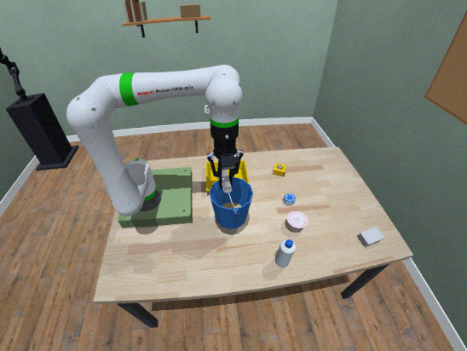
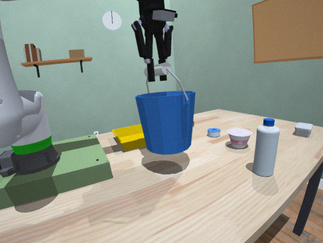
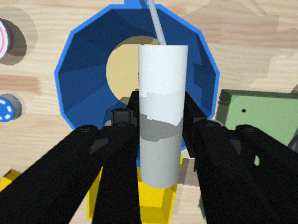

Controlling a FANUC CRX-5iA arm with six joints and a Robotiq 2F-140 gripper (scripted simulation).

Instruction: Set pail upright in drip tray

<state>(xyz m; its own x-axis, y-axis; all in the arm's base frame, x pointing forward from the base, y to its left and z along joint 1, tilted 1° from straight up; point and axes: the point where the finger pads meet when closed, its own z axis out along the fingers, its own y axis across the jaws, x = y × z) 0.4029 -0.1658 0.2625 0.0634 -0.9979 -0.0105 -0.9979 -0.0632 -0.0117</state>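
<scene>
A blue pail (image 1: 230,210) (image 2: 166,124) (image 3: 85,75) hangs upright a little above the table, its shadow on the wood beneath it. My gripper (image 1: 226,184) (image 2: 156,74) (image 3: 159,105) is shut on the white roller grip (image 2: 159,69) (image 3: 160,90) of the pail's wire handle, straight above the pail. The yellow drip tray (image 1: 244,170) (image 2: 129,137) (image 3: 157,200) lies on the table just behind the pail, toward the robot's base side. The pail hides part of it in the top and exterior views. The pail has something tan at its bottom.
A green base block (image 1: 170,200) (image 2: 73,162) (image 3: 260,115) carries the arm, left of the tray. To the right stand a white bottle (image 1: 285,253) (image 2: 266,147), a pink cup (image 1: 296,221) (image 2: 239,138), a blue cap (image 1: 289,198) (image 2: 214,132), a yellow block (image 1: 279,169) and a grey box (image 1: 371,235) (image 2: 303,130).
</scene>
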